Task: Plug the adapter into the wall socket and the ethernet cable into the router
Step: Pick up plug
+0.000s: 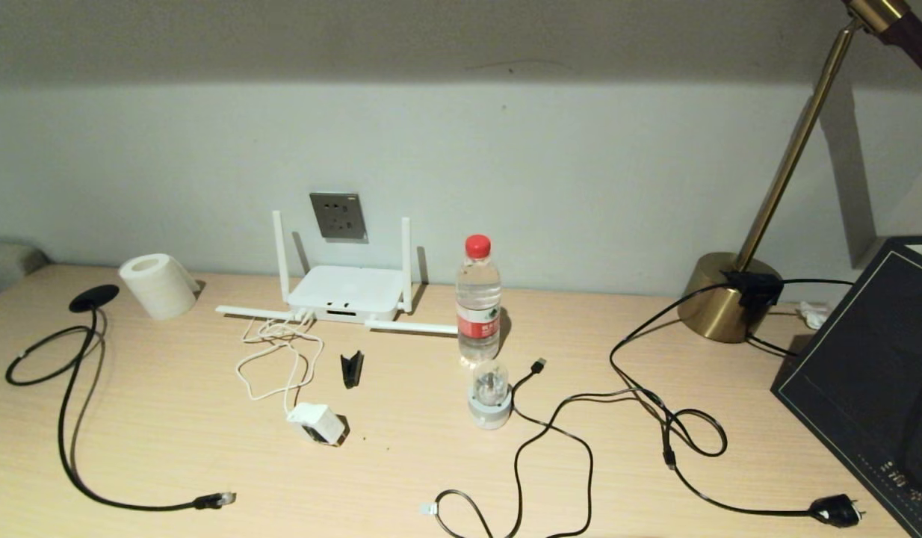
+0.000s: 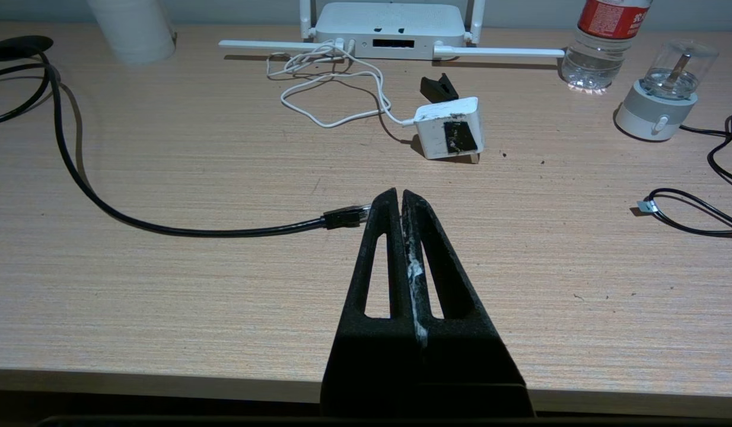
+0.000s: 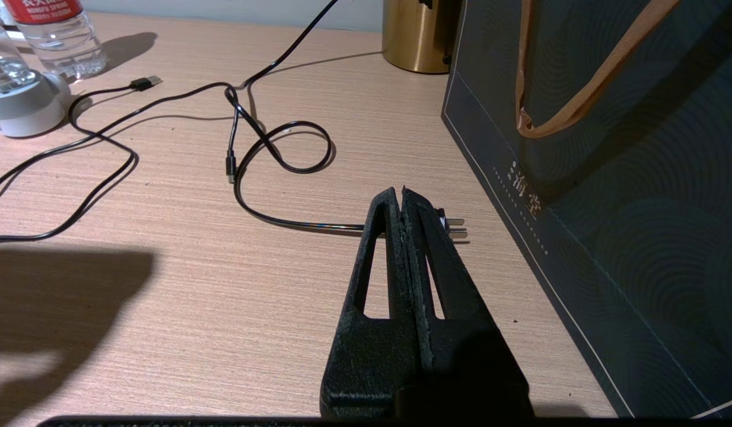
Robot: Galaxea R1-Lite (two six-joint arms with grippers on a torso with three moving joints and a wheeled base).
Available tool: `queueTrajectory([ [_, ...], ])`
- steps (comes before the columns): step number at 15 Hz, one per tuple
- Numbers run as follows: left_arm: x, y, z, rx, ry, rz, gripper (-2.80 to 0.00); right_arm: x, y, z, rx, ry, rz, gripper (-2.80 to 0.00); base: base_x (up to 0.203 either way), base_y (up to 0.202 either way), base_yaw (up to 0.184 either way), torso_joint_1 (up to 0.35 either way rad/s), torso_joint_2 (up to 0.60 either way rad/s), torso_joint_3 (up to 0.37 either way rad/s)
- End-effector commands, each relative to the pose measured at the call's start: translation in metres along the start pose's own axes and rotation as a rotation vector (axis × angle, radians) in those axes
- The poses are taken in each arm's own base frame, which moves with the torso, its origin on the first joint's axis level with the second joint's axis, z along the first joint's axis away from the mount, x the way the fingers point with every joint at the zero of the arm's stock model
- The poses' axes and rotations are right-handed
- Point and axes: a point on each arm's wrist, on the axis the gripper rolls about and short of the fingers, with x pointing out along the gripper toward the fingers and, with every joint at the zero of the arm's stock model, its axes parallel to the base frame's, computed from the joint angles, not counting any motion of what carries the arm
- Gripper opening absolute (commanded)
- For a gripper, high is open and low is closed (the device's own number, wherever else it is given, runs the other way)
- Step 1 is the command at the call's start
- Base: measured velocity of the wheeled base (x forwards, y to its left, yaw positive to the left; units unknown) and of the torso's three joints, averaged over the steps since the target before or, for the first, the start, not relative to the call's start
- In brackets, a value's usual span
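The router (image 1: 347, 293) sits on the table (image 1: 401, 478) under the wall socket (image 1: 338, 216), so plugs reach. Adapter (image 1: 318, 423) and ethernet cable (image 1: 65, 418) lie in front of the router, unplugged. Left gripper (image 2: 400, 193) and right gripper (image 3: 398, 191) jaws are closed, holding nothing

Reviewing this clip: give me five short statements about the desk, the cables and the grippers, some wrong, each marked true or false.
1. The adapter lies on the desk, not in the wall socket. True.
2. The ethernet cable is plugged into the router. False: its connector end lies loose on the desk, near the front edge.
3. The water bottle stands upright to the right of the router. True.
4. The left gripper is open around the adapter. False: it is shut, empty, short of the adapter.
5. The right gripper holds the black plug. False: it is shut and holds nothing.
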Motion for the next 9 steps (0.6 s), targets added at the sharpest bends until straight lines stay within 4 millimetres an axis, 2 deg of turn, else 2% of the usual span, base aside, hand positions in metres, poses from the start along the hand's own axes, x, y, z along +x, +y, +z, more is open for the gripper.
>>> queueTrajectory([
  [1, 0.0009, 0.0000, -0.0034, -0.001, 0.013, 0.001, -2.80, 0.0001, 0.0000, 0.0001, -0.001, 0.001, 0.000, -2.80, 0.000, 0.000, 0.000, 0.000, 0.00, 0.000],
  [9, 0.0010, -0.0005, -0.0037, 0.068, 0.017, -0.025, -2.80, 0.0001, 0.0000, 0.0001, -0.001, 0.001, 0.000, -2.80, 0.000, 0.000, 0.000, 0.000, 0.00, 0.000],
])
